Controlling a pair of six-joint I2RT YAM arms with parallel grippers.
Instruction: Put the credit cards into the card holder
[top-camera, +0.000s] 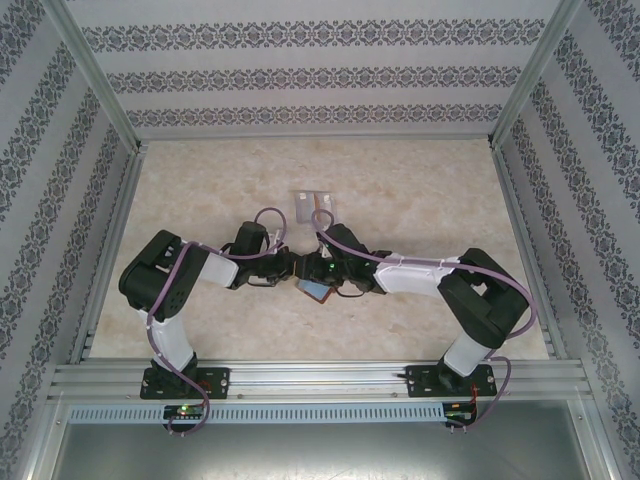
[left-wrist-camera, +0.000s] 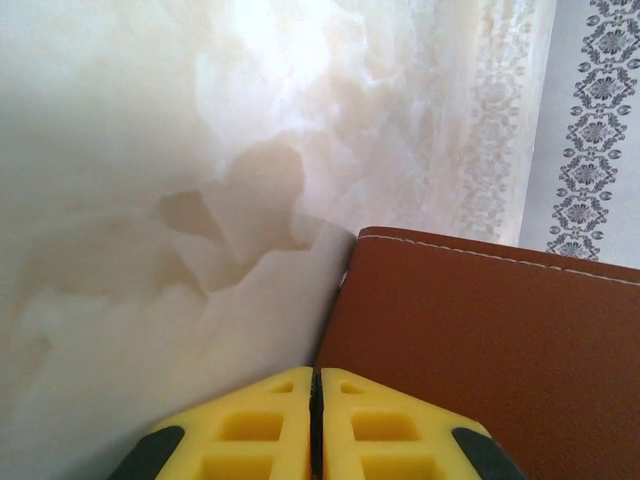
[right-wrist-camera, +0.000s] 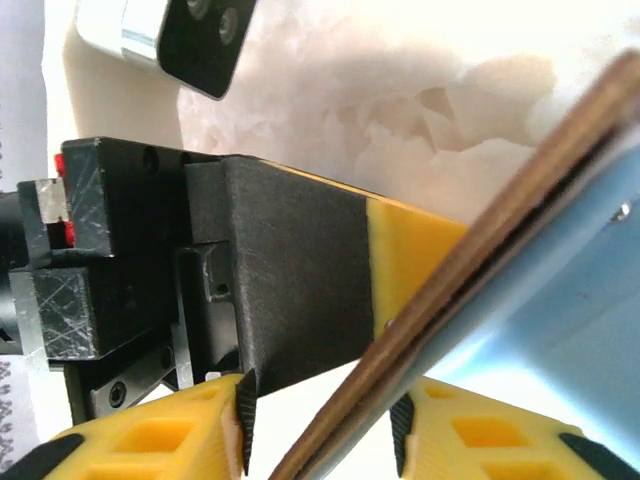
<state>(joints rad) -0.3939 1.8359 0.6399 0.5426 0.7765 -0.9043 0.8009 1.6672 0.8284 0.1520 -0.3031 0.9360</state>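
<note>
The reddish-brown card holder hangs just above the table's middle, between my two grippers. My left gripper is shut against its outside, and the stitched leather cover spreads to the right of the yellow fingers. My right gripper is open around the holder's edge. The holder's brown rim and pale blue lining cross diagonally between its pads, close to the right pad and with a gap on the left. The left gripper's yellow fingertip shows behind the holder. Silvery-grey credit cards lie flat farther back.
Both arms reach inward from the aluminium rail at the near edge. Patterned walls enclose the marbled tabletop on three sides. The left wrist's camera housing sits by the left gripper.
</note>
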